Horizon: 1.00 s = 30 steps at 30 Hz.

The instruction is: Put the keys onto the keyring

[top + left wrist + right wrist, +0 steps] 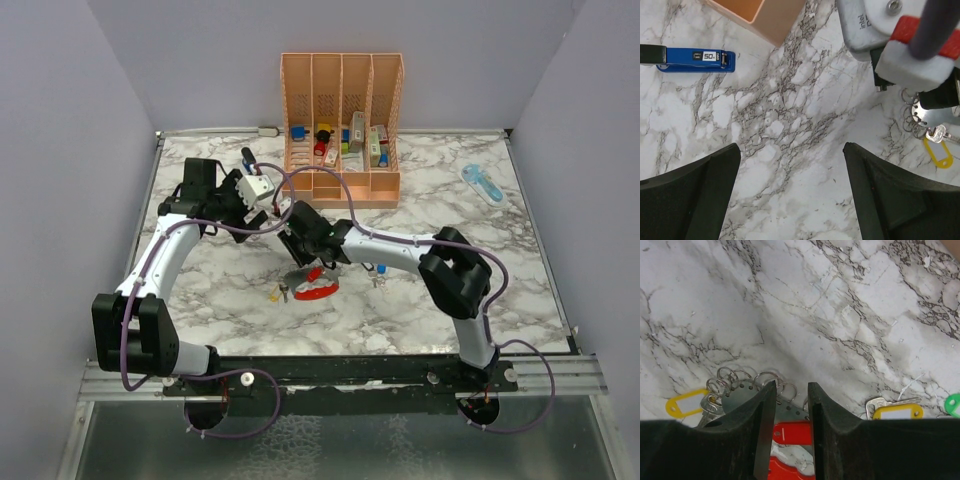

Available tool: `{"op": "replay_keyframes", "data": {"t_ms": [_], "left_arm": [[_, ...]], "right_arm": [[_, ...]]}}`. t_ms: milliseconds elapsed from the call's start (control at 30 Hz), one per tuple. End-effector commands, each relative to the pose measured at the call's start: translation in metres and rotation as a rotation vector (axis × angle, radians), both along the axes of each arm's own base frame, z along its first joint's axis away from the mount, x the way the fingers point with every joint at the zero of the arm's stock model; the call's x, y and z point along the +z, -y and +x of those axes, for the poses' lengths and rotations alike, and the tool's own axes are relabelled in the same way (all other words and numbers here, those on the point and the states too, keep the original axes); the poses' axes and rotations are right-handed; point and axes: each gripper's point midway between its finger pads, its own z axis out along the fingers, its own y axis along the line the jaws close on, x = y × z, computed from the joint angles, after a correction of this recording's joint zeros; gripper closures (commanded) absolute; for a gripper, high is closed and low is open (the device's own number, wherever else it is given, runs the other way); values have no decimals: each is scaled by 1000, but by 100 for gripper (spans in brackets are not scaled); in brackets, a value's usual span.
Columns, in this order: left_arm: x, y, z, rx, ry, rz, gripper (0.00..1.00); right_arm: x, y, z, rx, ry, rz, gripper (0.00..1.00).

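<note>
The keyring (312,286) lies at the table's middle: a grey holed metal plate (790,409) with several wire rings, and red parts (790,432) under it. My right gripper (791,399) is just above it, jaws part open and empty. A yellow-tagged key (686,407) hangs at the plate's left and also shows in the left wrist view (938,151). Another yellow-tagged key (894,411) and a green tag (954,405) lie to the right. A blue-tagged key (380,269) lies by the right forearm. My left gripper (791,165) is open and empty over bare marble.
A peach slotted organizer (342,130) with small coloured items stands at the back centre. A blue stapler (695,59) lies left of it. A light blue object (483,184) lies at the back right. The two wrists are close together near the organizer's front.
</note>
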Motion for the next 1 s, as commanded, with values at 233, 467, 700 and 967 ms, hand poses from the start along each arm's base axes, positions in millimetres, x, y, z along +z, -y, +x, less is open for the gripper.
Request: {"op": "replay_keyframes", "data": {"t_ms": [233, 467, 700, 967], "left_arm": [[14, 4, 10, 63, 37, -72, 12], [14, 6, 8, 55, 30, -82, 13], [13, 7, 10, 57, 32, -92, 13], [14, 7, 12, 61, 36, -96, 13]], "right_arm": [[-33, 30, 0, -88, -72, -147, 68], [-43, 35, -6, -59, -109, -163, 73], [-47, 45, -15, -62, -134, -178, 84], [-36, 53, -16, -101, -124, -179, 99]]}}
